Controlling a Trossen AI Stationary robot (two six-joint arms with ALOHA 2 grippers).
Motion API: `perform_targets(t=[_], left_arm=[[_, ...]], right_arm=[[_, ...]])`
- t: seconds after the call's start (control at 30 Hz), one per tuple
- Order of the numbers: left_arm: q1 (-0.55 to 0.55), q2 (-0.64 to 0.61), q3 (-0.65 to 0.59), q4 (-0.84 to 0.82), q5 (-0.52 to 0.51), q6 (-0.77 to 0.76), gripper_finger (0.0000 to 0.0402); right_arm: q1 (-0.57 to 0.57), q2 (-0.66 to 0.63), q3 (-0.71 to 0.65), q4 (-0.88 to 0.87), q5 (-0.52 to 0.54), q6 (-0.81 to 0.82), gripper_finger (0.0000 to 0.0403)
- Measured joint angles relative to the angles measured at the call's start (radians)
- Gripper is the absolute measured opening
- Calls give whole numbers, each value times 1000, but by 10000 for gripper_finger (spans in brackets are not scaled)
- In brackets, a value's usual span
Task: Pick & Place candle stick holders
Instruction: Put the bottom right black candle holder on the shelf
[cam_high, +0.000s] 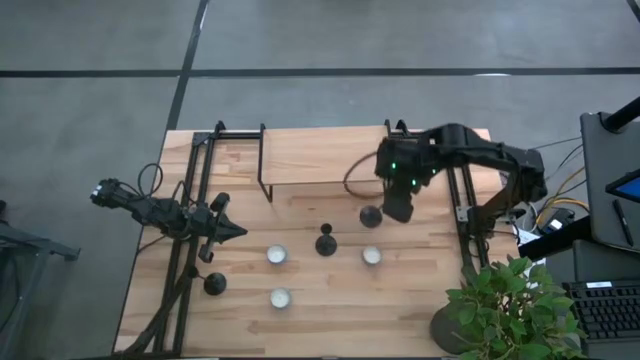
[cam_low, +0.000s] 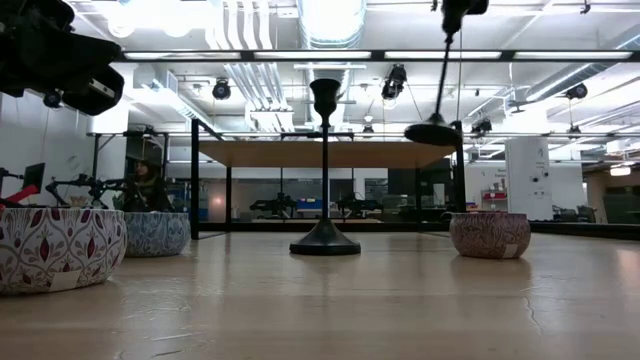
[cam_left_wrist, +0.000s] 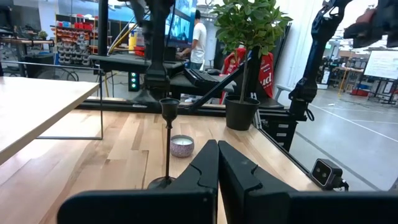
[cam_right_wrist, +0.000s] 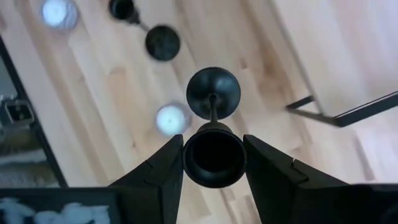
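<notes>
My right gripper (cam_high: 398, 205) holds a black candle stick holder (cam_high: 371, 216) above the middle of the table; in the low view the holder (cam_low: 440, 80) hangs high over the tabletop. A second holder (cam_high: 326, 243) stands on its round base (cam_low: 324, 243) at mid-table. A third holder (cam_high: 215, 283) stands near the front left. My left gripper (cam_high: 228, 230) is shut and empty at the left, pointing toward the second holder (cam_left_wrist: 168, 143). My right gripper pinches the holder's top cup (cam_right_wrist: 213, 158) between its two fingers (cam_right_wrist: 163, 171), which come from above and point down. The holder hangs upright below the fingers, and its round base (cam_right_wrist: 213, 92) is lifted clear of the table (cam_low: 435, 132).
Three small candle bowls (cam_high: 277, 255) (cam_high: 371, 256) (cam_high: 281, 297) stand around the holders. A raised wooden shelf (cam_high: 320, 155) on black legs spans the far side. A potted plant (cam_high: 505, 300) stands at the front right corner.
</notes>
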Motion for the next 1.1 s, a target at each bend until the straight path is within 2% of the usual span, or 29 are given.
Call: perform_targets(t=[0.57,0.93,1.1], left_arm=[[0,0,0,0,0,0,3],[0,0,0,0,0,0,3],[0,0,0,0,0,0,3]], right_arm=[[-195,0,101,0,-2,-10,142],[-351,0,117,0,131,57,143],[-427,0,116,0,147,79,143]])
